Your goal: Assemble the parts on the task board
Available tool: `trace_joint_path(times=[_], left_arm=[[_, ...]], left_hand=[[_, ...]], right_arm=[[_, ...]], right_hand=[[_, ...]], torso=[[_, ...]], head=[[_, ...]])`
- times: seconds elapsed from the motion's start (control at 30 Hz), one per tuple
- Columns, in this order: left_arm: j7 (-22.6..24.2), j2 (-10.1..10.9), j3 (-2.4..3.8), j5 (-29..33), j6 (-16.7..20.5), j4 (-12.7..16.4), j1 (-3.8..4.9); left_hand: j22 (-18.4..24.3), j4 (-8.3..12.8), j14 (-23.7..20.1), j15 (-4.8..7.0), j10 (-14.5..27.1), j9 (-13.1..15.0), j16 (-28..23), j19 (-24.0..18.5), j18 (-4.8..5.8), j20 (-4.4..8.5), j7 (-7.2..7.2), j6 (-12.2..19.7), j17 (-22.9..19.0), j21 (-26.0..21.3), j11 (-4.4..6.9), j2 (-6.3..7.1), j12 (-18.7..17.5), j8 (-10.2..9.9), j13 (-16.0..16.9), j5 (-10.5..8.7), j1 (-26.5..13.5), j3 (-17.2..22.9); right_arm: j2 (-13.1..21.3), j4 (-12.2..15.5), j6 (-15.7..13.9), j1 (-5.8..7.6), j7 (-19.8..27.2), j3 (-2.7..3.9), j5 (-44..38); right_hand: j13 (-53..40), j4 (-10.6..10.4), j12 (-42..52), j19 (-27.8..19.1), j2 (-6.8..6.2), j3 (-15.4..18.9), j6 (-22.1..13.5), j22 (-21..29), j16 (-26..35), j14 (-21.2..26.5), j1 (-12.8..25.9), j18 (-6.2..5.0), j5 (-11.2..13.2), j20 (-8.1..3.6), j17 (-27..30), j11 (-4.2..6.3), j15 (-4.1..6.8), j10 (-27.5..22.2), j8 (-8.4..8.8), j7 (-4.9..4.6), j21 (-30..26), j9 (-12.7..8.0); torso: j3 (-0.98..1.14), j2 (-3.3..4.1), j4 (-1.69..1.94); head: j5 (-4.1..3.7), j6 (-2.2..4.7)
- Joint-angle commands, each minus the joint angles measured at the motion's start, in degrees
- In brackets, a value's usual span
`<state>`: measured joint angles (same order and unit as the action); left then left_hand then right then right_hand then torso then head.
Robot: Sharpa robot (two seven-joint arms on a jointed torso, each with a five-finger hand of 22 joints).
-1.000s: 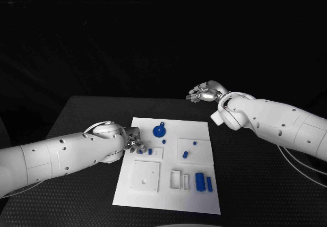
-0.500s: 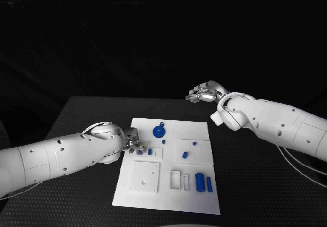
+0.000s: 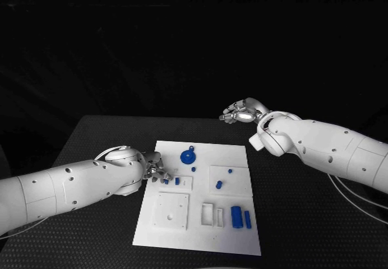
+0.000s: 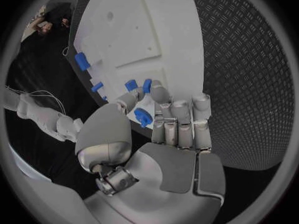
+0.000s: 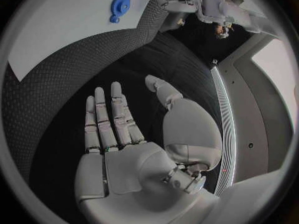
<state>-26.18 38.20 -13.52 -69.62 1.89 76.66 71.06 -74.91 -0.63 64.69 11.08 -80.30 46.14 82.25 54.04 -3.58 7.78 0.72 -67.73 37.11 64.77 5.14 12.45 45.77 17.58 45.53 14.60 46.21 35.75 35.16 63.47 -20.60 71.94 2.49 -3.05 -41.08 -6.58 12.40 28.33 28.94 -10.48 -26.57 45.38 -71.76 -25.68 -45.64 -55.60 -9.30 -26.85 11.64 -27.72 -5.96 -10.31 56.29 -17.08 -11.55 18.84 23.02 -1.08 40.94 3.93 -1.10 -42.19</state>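
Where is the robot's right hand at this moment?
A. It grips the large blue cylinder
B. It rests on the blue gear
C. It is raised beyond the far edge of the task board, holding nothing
C: the right hand is past the far edge of the task board, its fingers spread and empty.

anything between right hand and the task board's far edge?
No. In the head view the right hand hangs open beyond the task board; in the right wrist view the stretch is bare black table, the blue gear lying further in.

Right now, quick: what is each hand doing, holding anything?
Left hand: at the task board edge, pinching a small blue part.
Right hand: open, holding nothing, above the table beyond the board.
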Motion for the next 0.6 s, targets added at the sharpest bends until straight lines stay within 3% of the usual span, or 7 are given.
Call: trace_joint_path(times=[0.03, 0.17, 0.33, 0.4, 0.5, 0.6], left_arm=[[-0.44, 0.44, -0.10, 0.11, 1.46, 0.37, -0.16], [-0.16, 0.87, -0.02, 0.46, 2.64, 0.76, 0.11], [0.58, 1.52, 0.53, 2.48, 4.56, 1.09, 0.75], [1.84, 1.55, 2.01, 4.22, 6.42, 0.79, 0.78], [5.61, 1.85, 2.47, 8.94, 10.24, 0.57, 1.42], [9.42, 1.53, 2.49, 12.31, 14.00, 0.11, 1.91]], left_hand=[[-0.69, -0.43, -0.44, -0.13, 0.43, 0.03, -0.23, -0.35, -0.57, 7.63, 0.41, 0.68, -0.10, -0.36, -0.13, 0.11, -0.14, 0.15, -0.05, 0.14, -0.07, 0.00], [-0.67, -0.85, -0.41, -0.10, 0.53, 0.03, -0.24, -0.30, -0.60, 7.65, 0.40, 0.88, -0.12, -0.35, -0.10, 0.46, -0.16, 0.16, -0.07, 0.26, -0.06, 0.00], [-0.55, -2.46, -0.49, -0.18, 1.06, 0.01, -0.50, -0.27, -0.67, 7.66, 0.53, 1.67, -0.31, -0.51, -0.21, 1.47, -0.42, 0.10, -0.24, 0.07, 0.10, 0.19], [-0.49, -3.21, -0.64, -0.36, 1.59, -0.05, -0.72, -0.42, -0.65, 7.60, 0.76, 2.49, -0.43, -0.68, -0.39, 1.95, -0.72, -0.12, -0.39, -0.17, 0.24, 0.17], [-0.09, -3.69, -2.24, -1.21, 4.34, -0.30, -2.38, -1.98, -0.30, 7.11, 1.66, 5.25, -1.16, -2.02, -1.26, 2.45, -2.68, -1.01, -1.32, -0.62, 1.24, -0.09], [0.88, -2.56, -6.18, -3.19, 9.15, -0.66, -6.25, -5.84, 0.75, 5.62, 3.23, 8.08, -2.77, -5.24, -2.99, 1.89, -7.38, -1.90, -3.66, -0.77, 3.43, -0.37]], right_arm=[[0.01, -0.02, 0.56, -0.06, 0.35, 0.03, 0.11], [0.01, -0.04, 0.58, -0.12, 0.35, 0.03, 0.11], [0.02, -0.07, 0.55, -0.19, 0.37, 0.03, 0.11], [0.09, -0.07, 0.56, -0.22, 0.37, 0.03, 0.11], [0.14, -0.22, 0.59, -0.25, 0.37, 0.03, 0.11], [0.19, -0.32, 0.60, -0.25, 0.38, 0.03, 0.11]], right_hand=[[0.08, -0.26, 0.36, -0.29, -0.11, 0.04, 0.45, -0.08, -0.34, 0.56, 0.43, 0.28, -0.39, 0.06, 0.07, -3.12, -0.03, -5.30, -0.27, -0.19, -0.41, -0.06], [0.10, -0.26, 0.36, -0.29, -0.11, 0.05, 0.45, -0.09, -0.35, 0.57, 0.43, 0.28, -0.40, 0.07, 0.08, -3.12, -0.03, -5.30, -0.28, -0.19, -0.42, -0.06], [0.12, -0.27, 0.37, -0.29, -0.11, 0.05, 0.44, -0.10, -0.35, 0.58, 0.43, 0.28, -0.40, 0.07, 0.09, -3.13, -0.03, -5.31, -0.28, -0.19, -0.44, -0.07], [0.13, -0.28, 0.38, -0.29, -0.11, 0.05, 0.44, -0.11, -0.35, 0.58, 0.44, 0.28, -0.40, 0.07, 0.09, -3.13, -0.03, -5.31, -0.28, -0.19, -0.45, -0.07], [0.14, -0.29, 0.38, -0.29, -0.10, 0.05, 0.44, -0.12, -0.36, 0.58, 0.44, 0.28, -0.41, 0.07, 0.10, -3.13, -0.03, -5.31, -0.28, -0.19, -0.46, -0.07], [0.16, -0.29, 0.38, -0.29, -0.10, 0.05, 0.44, -0.13, -0.36, 0.58, 0.43, 0.28, -0.41, 0.07, 0.10, -3.13, -0.03, -5.31, -0.28, -0.19, -0.48, -0.08]], torso=[[0.02, 0.00, 0.03], [0.02, -0.02, 0.03], [0.04, 0.04, -0.06], [0.08, 0.03, -0.06], [0.11, 0.03, 0.01], [0.15, -0.01, 0.03]], head=[[-0.01, 0.13], [-0.12, 0.22], [-0.16, 0.37], [-0.23, 0.40], [-0.43, 0.46], [-0.49, 0.57]])
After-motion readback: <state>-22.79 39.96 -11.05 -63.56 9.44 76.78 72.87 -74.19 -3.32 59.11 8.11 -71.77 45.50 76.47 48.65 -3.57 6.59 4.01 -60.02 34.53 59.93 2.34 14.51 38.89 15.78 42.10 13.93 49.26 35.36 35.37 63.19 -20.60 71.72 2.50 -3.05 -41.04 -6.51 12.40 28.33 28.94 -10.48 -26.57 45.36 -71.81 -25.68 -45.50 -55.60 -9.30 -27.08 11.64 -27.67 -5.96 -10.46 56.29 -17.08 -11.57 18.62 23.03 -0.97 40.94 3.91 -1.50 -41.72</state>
